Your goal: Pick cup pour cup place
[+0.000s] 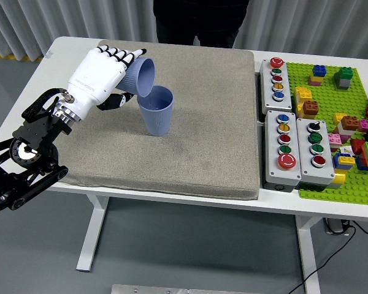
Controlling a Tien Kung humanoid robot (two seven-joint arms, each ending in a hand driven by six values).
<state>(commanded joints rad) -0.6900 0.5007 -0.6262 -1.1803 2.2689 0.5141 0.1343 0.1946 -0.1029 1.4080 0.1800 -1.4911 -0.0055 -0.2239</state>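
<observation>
Over the grey mat, the left hand has its fingers wrapped round the tipped cup, mouth angled down-right just above the upright cup standing beside it.

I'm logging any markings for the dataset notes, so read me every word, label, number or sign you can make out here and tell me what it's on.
No text here can be read.
Left hand: a small dark mark on its white back, too blurred to read.
Button boxes: coloured buttons, no legible labels.
Tilted cup, standing cup, grey mat, brick baseplate: no print visible.
</observation>
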